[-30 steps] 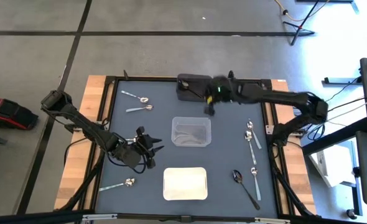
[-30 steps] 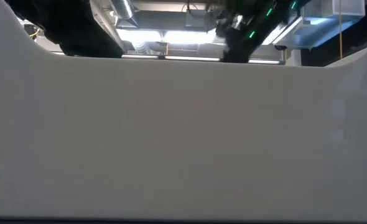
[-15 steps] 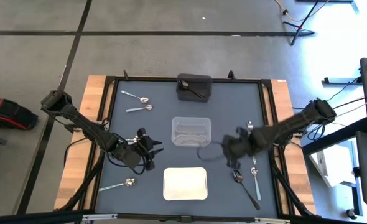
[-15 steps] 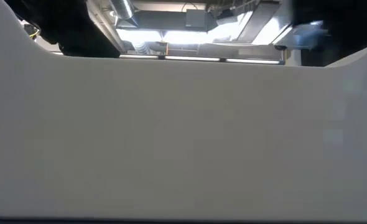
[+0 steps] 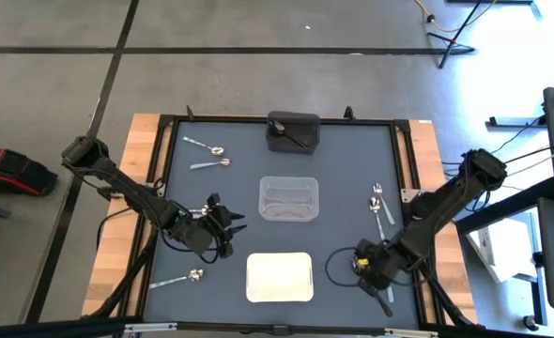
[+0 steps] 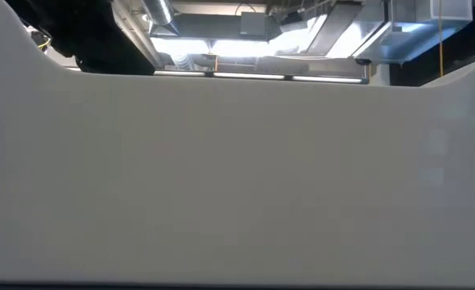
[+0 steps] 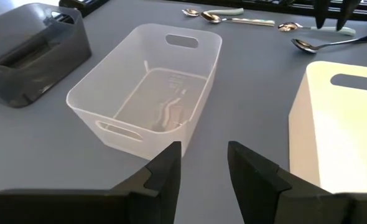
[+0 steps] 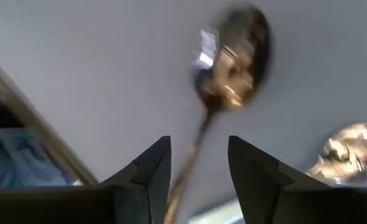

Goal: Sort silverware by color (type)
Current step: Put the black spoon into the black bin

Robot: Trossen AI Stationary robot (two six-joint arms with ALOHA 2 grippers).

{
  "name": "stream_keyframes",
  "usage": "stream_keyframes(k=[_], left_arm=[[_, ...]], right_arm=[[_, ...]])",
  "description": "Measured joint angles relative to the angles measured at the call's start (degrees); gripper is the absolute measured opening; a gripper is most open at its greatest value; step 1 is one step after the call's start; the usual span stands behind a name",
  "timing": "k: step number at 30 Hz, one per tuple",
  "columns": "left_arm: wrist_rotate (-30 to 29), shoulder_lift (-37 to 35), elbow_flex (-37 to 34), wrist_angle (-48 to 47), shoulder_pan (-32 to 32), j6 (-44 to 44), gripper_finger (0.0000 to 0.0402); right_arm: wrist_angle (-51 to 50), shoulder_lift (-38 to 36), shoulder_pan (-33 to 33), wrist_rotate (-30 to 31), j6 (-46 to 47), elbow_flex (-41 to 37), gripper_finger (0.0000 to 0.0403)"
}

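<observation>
My right gripper (image 5: pixel 364 268) stands open low over a dark spoon (image 8: pixel 236 56) at the near right of the table. The spoon lies flat on the mat, and its handle (image 8: pixel 193 155) runs between the two fingers without touching them. My left gripper (image 5: pixel 223 225) waits open left of the middle, facing the clear tray (image 7: pixel 149 93). Silver spoons lie at the far left (image 5: pixel 211 148), near left (image 5: pixel 181 279) and right (image 5: pixel 378 208). Another dark spoon (image 5: pixel 291 138) rests in the black tray (image 5: pixel 293 120).
A white tray (image 5: pixel 279 277) sits near the front edge, between the arms, and its pale wall fills the low view (image 6: pixel 237 177). The clear tray (image 5: pixel 288 199) is empty. A silver spoon bowl (image 8: pixel 351 152) lies close beside the dark spoon.
My right gripper has swung from the black tray at the far edge toward the near right of the table and come down over the dark spoon there. The black tray, uncovered, now shows a dark spoon inside.
</observation>
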Motion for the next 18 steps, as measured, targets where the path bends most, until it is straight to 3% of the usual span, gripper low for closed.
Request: stream_keyframes(k=[4, 12, 15, 18], left_arm=[[0.4, 0.0, 0.0, 0.0, 0.0, -0.5, 0.0126], [0.5, 0.0, 0.0, 0.0, 0.0, -0.6, 0.0126], [0.6, 0.0, 0.0, 0.0, 0.0, -0.6, 0.0126], [0.7, 0.0, 0.0, 0.0, 0.0, -0.6, 0.0126]], right_arm=[[4.5, 1.6, 2.7, -0.1, 4.6, -2.5, 0.0153], [8.7, 8.9, 3.1, -0.1, 3.2, -2.4, 0.0152], [8.5, 10.2, 3.1, -0.3, 2.5, -2.3, 0.0132], [8.4, 10.3, 3.1, -0.4, 1.4, -2.4, 0.0085]])
